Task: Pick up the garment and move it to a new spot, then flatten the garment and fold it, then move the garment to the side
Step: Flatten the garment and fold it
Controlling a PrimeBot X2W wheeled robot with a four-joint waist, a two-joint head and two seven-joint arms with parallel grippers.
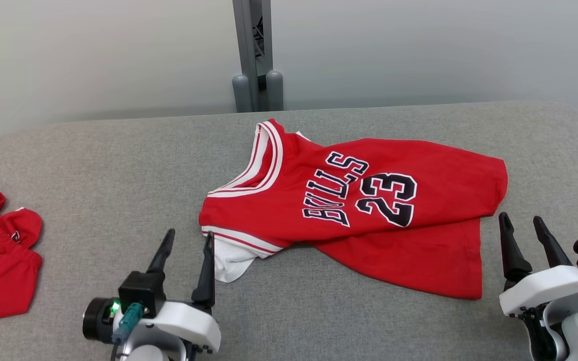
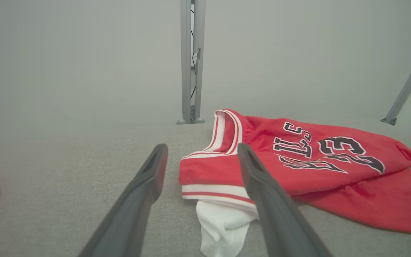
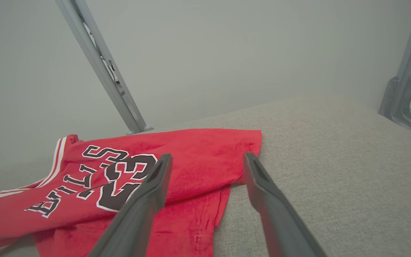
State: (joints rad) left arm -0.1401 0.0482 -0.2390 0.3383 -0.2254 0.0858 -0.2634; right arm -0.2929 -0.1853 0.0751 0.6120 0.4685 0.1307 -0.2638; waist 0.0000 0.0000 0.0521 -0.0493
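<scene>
Garment (image 1: 369, 200): red jersey, rumpled, centre-right of frame on the grey surface (image 1: 93, 165); left end effector (image 1: 191, 233) and right end effector (image 1: 520, 216) both released, empty, flanking its lower edge; step judged: initial pick-up; next move requires descent onto fabric edges, then closure.

The left pincer (image 1: 190, 233) sits at the lower left of the head view. Its two long dark fingers are spread wide and point up and slightly right from a white wrist casing (image 1: 188, 321), which has a small green light glowing beside it. The right pincer (image 1: 521, 217) rises at the lower right, fingers likewise parted wide and leaning a little left, with its white wrist cut off by the frame's edge.
</scene>
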